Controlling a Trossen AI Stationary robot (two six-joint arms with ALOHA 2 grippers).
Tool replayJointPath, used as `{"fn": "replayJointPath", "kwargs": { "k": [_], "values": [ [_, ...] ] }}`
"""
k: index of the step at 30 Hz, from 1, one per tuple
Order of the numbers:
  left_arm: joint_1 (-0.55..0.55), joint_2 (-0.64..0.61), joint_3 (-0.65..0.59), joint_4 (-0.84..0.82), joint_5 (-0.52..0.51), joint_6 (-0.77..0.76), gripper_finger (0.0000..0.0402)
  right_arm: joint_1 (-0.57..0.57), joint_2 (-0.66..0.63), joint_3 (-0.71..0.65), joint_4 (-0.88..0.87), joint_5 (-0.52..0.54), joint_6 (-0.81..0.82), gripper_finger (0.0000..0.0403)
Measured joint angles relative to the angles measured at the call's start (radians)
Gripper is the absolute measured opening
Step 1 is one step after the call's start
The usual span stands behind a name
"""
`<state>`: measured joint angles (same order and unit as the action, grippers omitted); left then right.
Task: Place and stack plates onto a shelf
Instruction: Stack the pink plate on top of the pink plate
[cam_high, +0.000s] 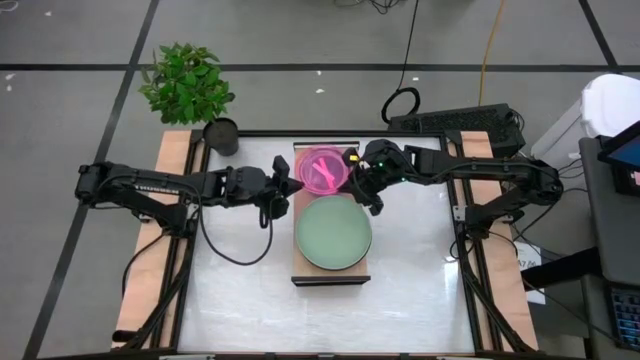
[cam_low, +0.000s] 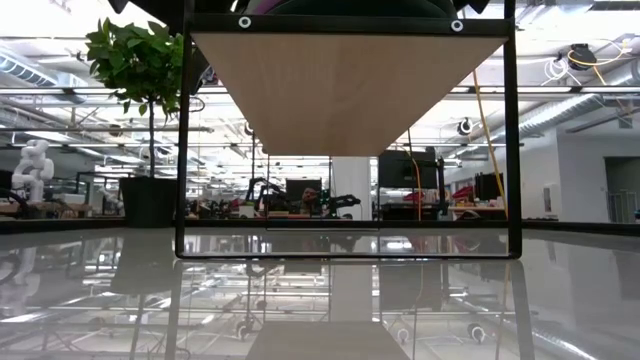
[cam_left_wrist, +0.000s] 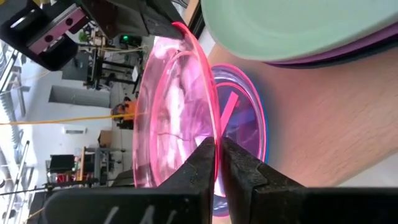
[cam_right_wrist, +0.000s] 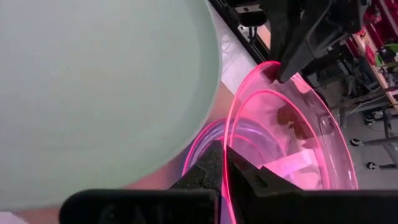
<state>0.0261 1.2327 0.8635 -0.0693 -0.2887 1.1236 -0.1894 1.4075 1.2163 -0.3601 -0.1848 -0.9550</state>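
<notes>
Both arms are reaching in over the middle of the desk (cam_high: 240, 300), meeting at one translucent pink plate (cam_high: 322, 168) above the far end of the shelf (cam_high: 331, 273). The left claw (cam_high: 290, 180) is pinching the plate's rim from the left side; in the left wrist view its two dark fingers (cam_left_wrist: 205, 163) are pressing together on the thin pink edge (cam_left_wrist: 214, 134). The right claw (cam_high: 358, 177) is gripping the opposite rim, and the right wrist view is showing its fingers (cam_right_wrist: 214, 163) closing on the pink plate (cam_right_wrist: 292, 143) while the left claw (cam_right_wrist: 292, 59) is holding the left edge.

The pink plate is sitting tilted, lifted at an angle over another pink and purple-tinted plate (cam_left_wrist: 249, 118) that is lying flat on the shelf board beneath it. Just beside these, toward the near end of the shelf, the large pale sage-green plate (cam_high: 333, 233) is resting on top of a purple plate (cam_left_wrist: 348, 50) whose edge is peeking out under it.

A potted green plant (cam_high: 187, 82) is standing on the desk's far left corner. In the low view the shelf board (cam_low: 350, 85) is showing from underneath, raised on a dark frame (cam_low: 182, 140)
</notes>
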Motion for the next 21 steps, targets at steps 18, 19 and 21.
{"fn": "replayJointPath", "kwargs": {
  "k": [18,19,21],
  "values": [
    [0.000,0.000,0.000,0.007,0.004,-0.009,0.0023,0.001,0.000,0.000,0.064,-0.001,0.073,0.0109],
    [0.000,0.000,0.000,0.007,0.004,-0.010,0.0023,0.001,0.000,0.000,0.066,-0.002,0.090,0.0114],
    [0.000,0.000,0.000,0.006,0.004,-0.010,0.0023,0.001,-0.004,0.000,0.065,-0.003,0.127,0.0122]
  ]
}}
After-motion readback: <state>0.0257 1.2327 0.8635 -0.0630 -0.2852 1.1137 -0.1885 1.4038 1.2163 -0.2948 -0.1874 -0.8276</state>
